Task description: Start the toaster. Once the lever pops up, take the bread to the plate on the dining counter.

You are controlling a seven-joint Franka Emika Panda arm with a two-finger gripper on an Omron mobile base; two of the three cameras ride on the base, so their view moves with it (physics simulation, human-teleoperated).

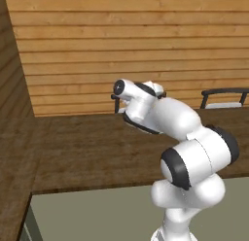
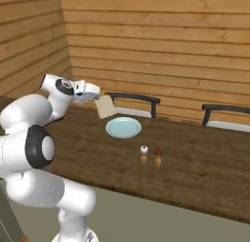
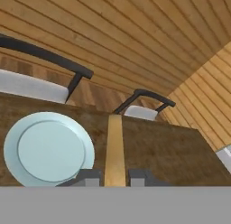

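The pincer (image 2: 99, 99) holds the bread (image 2: 105, 108) edge-on between its fingertips (image 3: 90, 178), above the table (image 2: 195, 172) and just beside the plate (image 2: 123, 127). In the left base view the arm (image 1: 185, 138) hides the pincer, bread and plate. Two small shakers (image 2: 144, 149) stand near the plate, too small to make out clearly.

Plank wall (image 2: 161, 46); dark chairs (image 2: 134, 100) behind.

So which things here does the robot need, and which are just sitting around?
Needs:
- bread, held in the gripper
- plate
- dining counter

Sitting around:
- white shaker
- brown shaker
- two chairs
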